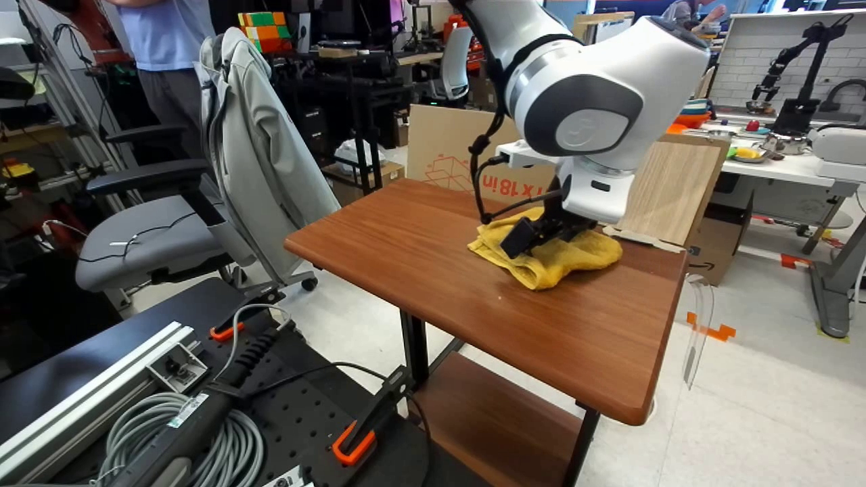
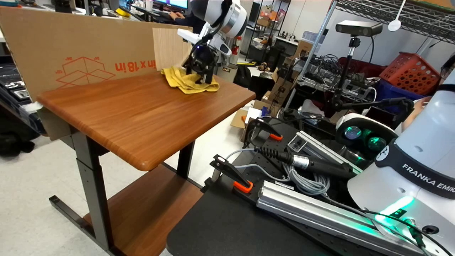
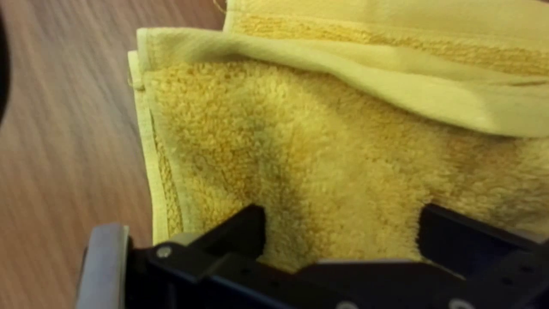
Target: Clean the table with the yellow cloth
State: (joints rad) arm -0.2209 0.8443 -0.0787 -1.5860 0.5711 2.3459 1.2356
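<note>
Wrist view gives me the gripper best: fingers spread wide, released, cloth filling the gap. That gap reads poorly in both exterior views, and I can't tell whether the fingers press down. Both exterior views put the folded cloth on the table, under the gripper, near the plywood. Base and red crate: I get them only in an exterior view. Jacket on a chair: also in an exterior view only. Counts: one cloth, one table, one gripper, two fingers, one jacket, two clamps in each exterior view.
</note>
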